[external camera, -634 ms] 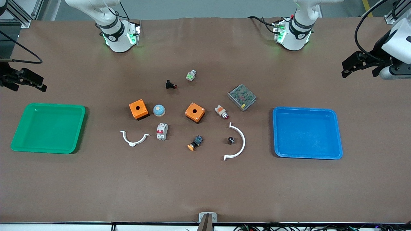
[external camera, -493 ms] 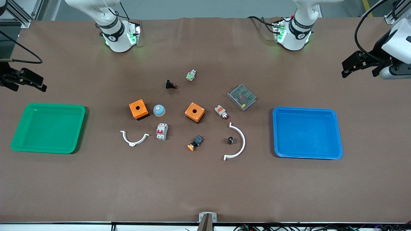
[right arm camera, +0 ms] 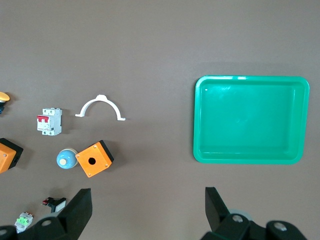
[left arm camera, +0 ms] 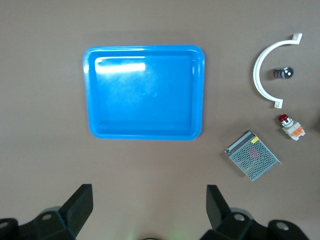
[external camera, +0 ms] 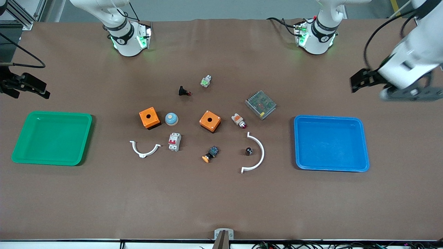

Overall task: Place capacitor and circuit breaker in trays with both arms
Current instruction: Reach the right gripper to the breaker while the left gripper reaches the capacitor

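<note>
The capacitor (external camera: 248, 151), a tiny black cylinder, stands inside a white curved strip (external camera: 259, 154); it also shows in the left wrist view (left arm camera: 283, 73). The circuit breaker (external camera: 174, 141), white-grey with red levers, lies beside a smaller white curved clip (external camera: 145, 149); it also shows in the right wrist view (right arm camera: 49, 121). My left gripper (external camera: 380, 87) is open and empty, up over bare table beside the blue tray (external camera: 297, 145), and its open jaws show in the left wrist view (left arm camera: 149, 205). My right gripper (external camera: 21, 87) is open and empty over bare table beside the green tray (external camera: 52, 113), and shows in the right wrist view (right arm camera: 148, 205).
Two orange boxes (external camera: 149, 118) (external camera: 210, 121), a blue dome (external camera: 171, 119), an indicator lamp (external camera: 238, 120), a metal mesh unit (external camera: 260, 104), an orange-capped switch (external camera: 210, 154), a black push-button (external camera: 184, 91) and a green-white part (external camera: 206, 81) lie mid-table.
My left arm has swung in from the table's end toward the middle, its gripper now closer to the blue tray. The right arm and all the parts have not moved.
</note>
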Robot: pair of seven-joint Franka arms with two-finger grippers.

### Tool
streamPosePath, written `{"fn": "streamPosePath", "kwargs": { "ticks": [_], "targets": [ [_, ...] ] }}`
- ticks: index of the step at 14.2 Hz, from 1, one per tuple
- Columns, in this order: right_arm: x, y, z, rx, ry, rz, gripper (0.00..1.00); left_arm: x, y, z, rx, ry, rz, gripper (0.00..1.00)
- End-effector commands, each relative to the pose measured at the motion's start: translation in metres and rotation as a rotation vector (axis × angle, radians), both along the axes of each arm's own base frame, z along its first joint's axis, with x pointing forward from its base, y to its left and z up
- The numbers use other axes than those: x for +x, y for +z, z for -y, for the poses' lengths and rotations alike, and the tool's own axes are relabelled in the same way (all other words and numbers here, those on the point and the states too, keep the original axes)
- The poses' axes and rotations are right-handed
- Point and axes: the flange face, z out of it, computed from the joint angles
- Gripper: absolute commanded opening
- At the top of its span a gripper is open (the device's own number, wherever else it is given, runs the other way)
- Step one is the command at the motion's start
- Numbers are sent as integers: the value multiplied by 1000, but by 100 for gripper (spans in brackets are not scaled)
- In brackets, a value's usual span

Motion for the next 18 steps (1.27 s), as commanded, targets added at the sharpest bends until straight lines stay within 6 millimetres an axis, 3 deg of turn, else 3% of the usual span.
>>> {"fn": "streamPosePath", "kwargs": {
  "ticks": [1,3,5,7,10,13,15,17,18],
  "targets": [
    [-2,7,-1,-16,2,17,100,45,-72,65,7,-25,-9,100],
    [1,8,-8,-9,9,22,100,64,-128,111,-11,65,12,100],
    [9,-2,-34,-11,54,7,100,84,-186,163,-33,91,26,100],
    [18,-20,-57,-14,42,-22,100,91,-236,198,-53,164,38,100],
    [35,-55,-135,-41,-16,-22,100,78,-299,253,-79,290,65,94],
    [51,-119,-221,-60,-92,-26,100,72,-342,272,-93,321,69,82],
    [59,-189,-258,-83,-49,-98,100,66,-364,281,-100,335,70,75],
    [59,-236,-301,-80,-4,-82,100,64,-372,282,-93,328,62,68],
    [59,-257,-312,-74,3,-79,100,63,-374,282,-90,326,60,65]
  ]
}}
